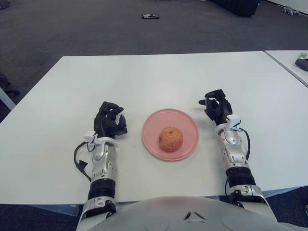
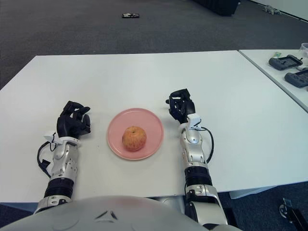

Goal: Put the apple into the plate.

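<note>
Apple (image 1: 170,138) sits on the pink plate (image 1: 188,124) at table (image 1: 144,77) centre in the left eye view. Right eye view: left hand (image 2: 73,121) left of the plate, fingers curled, empty; right hand (image 2: 180,106) just right, fingers bent, holding nothing.

Small dark object (image 1: 150,16) on floor beyond table (image 1: 159,72): too small to identify. Devices (image 2: 288,62) on neighbouring table cut off by right edge, possibly handheld controllers.
</note>
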